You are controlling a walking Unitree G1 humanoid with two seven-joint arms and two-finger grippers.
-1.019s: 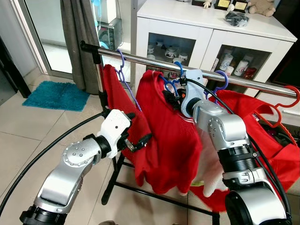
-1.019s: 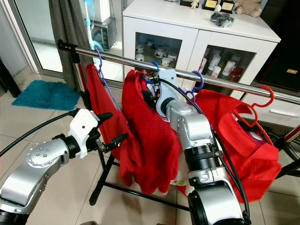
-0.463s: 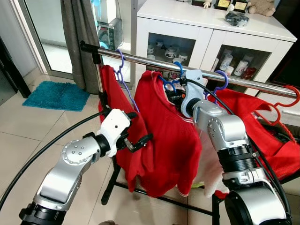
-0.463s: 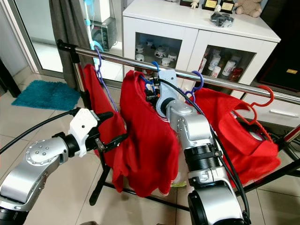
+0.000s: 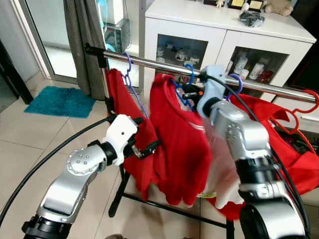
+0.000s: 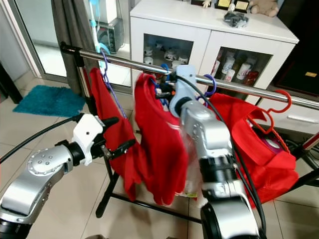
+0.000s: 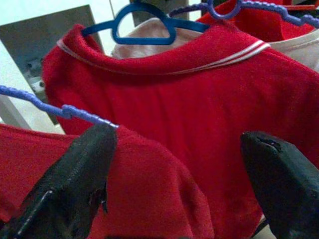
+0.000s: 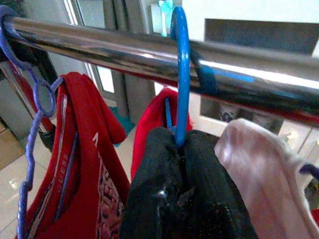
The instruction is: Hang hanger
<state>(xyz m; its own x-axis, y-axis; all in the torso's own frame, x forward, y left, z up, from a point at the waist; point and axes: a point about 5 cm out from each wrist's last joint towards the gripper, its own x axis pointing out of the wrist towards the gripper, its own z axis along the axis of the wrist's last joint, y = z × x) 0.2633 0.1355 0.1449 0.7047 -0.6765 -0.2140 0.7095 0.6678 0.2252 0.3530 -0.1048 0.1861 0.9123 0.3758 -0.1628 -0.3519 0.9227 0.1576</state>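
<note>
Right gripper [image 8: 182,149] up at frame centre, fingers clamped on the blue hanger [image 8: 180,74], its hook over the rail [image 8: 124,52]. Left gripper [image 5: 144,137] at left centre, fingers spread beside the red shirt [image 5: 177,149]

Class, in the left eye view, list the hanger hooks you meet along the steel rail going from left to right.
Purple hanger hook → blue hanger hook → second purple hook → red hanger hook, all along the rail.

Daylight is entering behind the rail [image 5: 164,67], glaring along it. Head views are staying sharp; right arm [image 5: 234,134] is blurring. Wrist views are softening close up.
</note>
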